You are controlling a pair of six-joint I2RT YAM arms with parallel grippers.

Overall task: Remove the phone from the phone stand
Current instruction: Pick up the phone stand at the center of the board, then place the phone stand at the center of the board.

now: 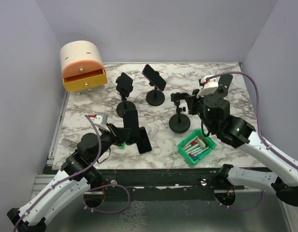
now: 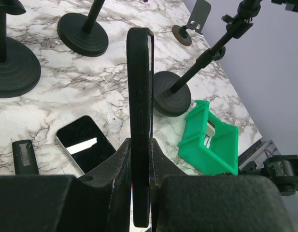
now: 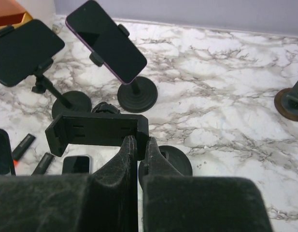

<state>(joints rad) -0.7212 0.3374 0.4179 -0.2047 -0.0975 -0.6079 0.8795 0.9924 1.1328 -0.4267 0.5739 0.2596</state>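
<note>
My left gripper (image 2: 140,154) is shut on a black phone (image 2: 140,96), held edge-on above the marble table; from above the pair shows at front left, gripper (image 1: 129,133), phone (image 1: 131,118). An empty phone stand (image 1: 179,113) rises mid-table, its black clamp (image 3: 95,131) bare. My right gripper (image 3: 139,142) is shut on the clamp's right end, and appears beside the stand head (image 1: 190,102) from above. Two more stands at the back carry phones: a black one (image 3: 23,50) and a purple-edged one (image 3: 105,41).
Another phone (image 2: 85,143) lies flat on the table under my left gripper. A green bin (image 1: 197,147) with markers sits front right. An orange drawer box (image 1: 82,67) stands back left. Loose markers (image 2: 24,155) lie near the flat phone. A small round stand (image 3: 290,101) is far right.
</note>
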